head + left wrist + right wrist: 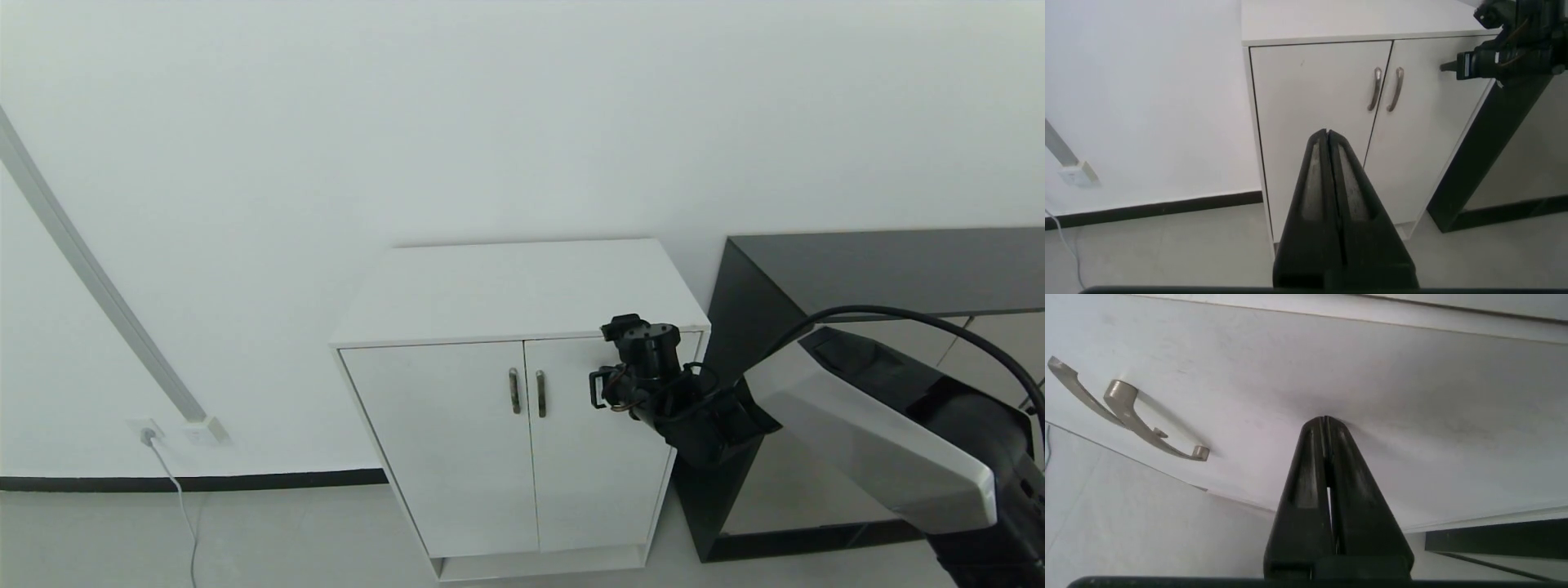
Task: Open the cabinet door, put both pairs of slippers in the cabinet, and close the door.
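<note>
**Cabinet [506,290] shut, both pincers closed on nothing**

At far left a grey strip [82,261] slants down the white wall [522,114] to a socket [147,430]. From it a white cable [184,506] drops past the black skirting [245,480] to the pale floor [286,539]. The cabinet stands against the wall, its left door [445,457] and right door [600,490] both flush, with two metal handles [514,390] side by side at the seam. The left gripper [1327,139] hangs well back from the left door, fingers pressed together. The right gripper [1325,429] sits close to the right door beside the handles, fingers together; whether it touches, I cannot tell. Just right of the cabinet stands a dark glossy sideboard [882,261].
</note>
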`<state>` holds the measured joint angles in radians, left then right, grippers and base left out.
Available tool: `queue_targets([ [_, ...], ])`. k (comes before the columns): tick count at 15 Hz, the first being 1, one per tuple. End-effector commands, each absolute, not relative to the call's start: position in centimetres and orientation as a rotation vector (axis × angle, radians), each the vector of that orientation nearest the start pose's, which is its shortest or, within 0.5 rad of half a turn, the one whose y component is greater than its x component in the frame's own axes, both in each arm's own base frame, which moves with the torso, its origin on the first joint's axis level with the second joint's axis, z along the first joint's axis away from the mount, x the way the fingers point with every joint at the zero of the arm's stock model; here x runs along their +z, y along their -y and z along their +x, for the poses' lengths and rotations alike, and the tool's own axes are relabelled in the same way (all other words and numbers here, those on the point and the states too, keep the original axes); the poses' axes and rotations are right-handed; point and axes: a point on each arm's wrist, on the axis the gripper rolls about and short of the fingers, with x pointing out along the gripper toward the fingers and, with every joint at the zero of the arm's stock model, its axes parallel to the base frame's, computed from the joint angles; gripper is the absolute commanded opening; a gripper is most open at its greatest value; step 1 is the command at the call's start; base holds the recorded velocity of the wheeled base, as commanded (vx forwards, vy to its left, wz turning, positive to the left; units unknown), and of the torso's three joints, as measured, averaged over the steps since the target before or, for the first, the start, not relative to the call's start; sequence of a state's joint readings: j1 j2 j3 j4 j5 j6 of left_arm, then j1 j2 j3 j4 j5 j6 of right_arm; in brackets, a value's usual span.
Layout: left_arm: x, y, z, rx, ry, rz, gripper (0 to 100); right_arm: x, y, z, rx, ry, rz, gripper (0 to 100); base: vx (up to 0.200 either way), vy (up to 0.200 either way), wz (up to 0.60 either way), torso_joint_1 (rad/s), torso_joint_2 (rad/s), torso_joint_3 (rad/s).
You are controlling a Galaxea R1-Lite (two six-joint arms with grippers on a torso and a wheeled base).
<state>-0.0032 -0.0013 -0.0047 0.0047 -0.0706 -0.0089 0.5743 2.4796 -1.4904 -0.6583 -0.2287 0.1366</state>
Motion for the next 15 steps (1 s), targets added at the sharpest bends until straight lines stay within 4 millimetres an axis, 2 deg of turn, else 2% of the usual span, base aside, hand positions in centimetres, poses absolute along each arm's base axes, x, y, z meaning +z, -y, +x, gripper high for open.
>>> queue_targets([
  [1,7.63,0.15,-2.32,-0.074,0.000,-0.009,0,4.75,-26.27,41.74,0.319,-0.323,0.007,0,0.000,0.000,0.00,0.000,0.00,0.000],
  [10,7.63,0.15,-2.32,-0.074,0.000,-0.009,0,4.65,-25.69,42.37,0.303,-0.319,0.011,0,0.000,0.000,0.00,0.000,0.00,0.000],
  [15,7.63,0.15,-2.32,-0.074,0.000,-0.009,0,5.09,-25.65,41.76,0.302,-0.320,0.010,0,0.000,0.000,0.00,0.000,0.00,0.000],
])
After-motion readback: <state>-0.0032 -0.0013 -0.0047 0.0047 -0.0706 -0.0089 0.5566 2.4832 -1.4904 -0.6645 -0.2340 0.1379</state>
